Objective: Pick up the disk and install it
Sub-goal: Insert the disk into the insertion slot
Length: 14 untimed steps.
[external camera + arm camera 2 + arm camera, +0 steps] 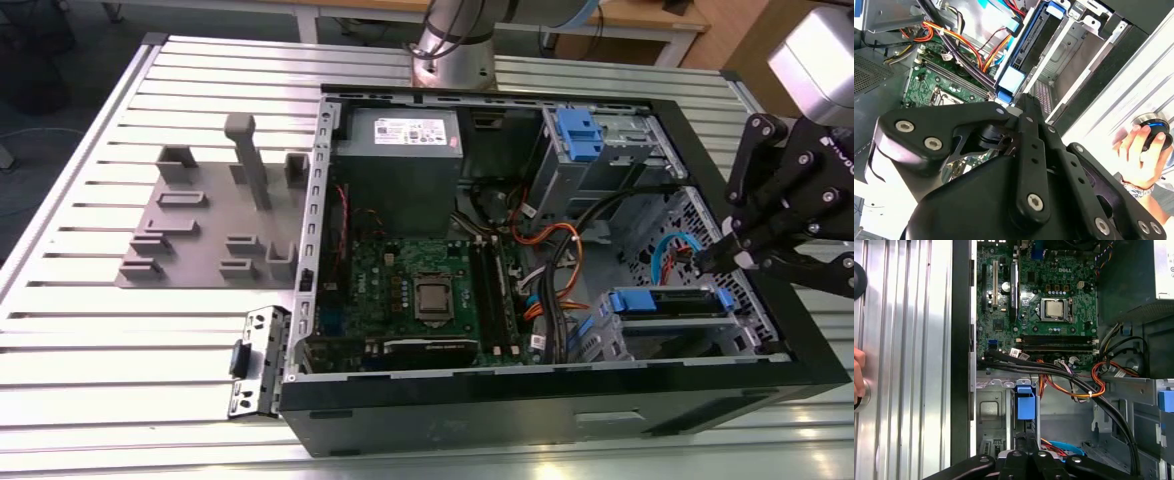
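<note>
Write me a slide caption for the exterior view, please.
Gripper near the blue-railed disk in the open computer case.

An open black computer case lies on its side on a slatted aluminium table, filling the centre and right of the exterior view. Inside it, a green motherboard sits at lower centre, with a grey power supply box above it. Orange wires loop to the board's right, and a blue bracket stands on the metal cage at upper right. A grey fixture plate with upright posts rests on the table at left.
</note>
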Tool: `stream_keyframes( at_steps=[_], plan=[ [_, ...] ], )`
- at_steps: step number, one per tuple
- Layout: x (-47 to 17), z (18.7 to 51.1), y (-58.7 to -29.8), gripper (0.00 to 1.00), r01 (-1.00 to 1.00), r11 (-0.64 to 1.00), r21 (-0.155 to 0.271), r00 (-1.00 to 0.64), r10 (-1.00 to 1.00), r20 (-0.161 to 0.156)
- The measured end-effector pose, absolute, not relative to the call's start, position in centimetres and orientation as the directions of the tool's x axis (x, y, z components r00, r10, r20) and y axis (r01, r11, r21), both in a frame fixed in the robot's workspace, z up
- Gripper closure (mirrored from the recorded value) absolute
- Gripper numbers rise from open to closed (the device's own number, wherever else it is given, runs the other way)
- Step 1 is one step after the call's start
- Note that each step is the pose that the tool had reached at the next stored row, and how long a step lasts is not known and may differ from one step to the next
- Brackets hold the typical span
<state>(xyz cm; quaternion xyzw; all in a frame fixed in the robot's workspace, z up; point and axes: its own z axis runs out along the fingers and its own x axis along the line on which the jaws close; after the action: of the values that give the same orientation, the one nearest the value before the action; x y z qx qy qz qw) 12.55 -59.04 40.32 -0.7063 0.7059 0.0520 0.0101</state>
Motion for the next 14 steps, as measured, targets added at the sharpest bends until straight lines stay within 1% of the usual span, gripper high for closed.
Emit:
stream_keyframes(
  at_steps=[14],
  plan=[
    [13.00,40.16,-59.02,0.90,-0.998,-0.003,0.060,-0.002,-0.996,-0.088]
  ],
)
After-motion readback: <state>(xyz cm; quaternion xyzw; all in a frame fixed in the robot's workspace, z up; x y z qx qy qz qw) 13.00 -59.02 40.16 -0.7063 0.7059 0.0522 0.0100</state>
